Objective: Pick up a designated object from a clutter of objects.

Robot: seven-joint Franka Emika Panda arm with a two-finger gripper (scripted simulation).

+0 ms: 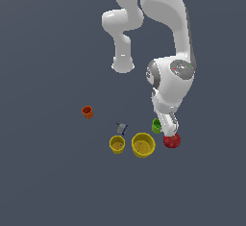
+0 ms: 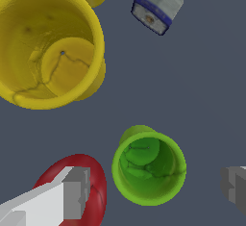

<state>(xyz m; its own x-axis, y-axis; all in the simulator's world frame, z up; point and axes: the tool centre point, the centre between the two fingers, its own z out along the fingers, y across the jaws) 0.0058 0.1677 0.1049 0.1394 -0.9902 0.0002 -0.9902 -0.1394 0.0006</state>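
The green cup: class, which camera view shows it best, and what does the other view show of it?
The wrist view. There the green cup is large and seen from above, with its whole rim and inside visible. In the exterior view the green cup is tiny, partly hidden behind the tool.

The green cup [image 2: 149, 168] was bright lime, the two yellow cups [image 2: 48, 44] [image 1: 117, 144] golden. The round fruit [image 2: 96, 191] was dark red, the tiny cup [image 1: 87, 111] orange, the small piece [image 2: 157, 6] grey with a blue band.
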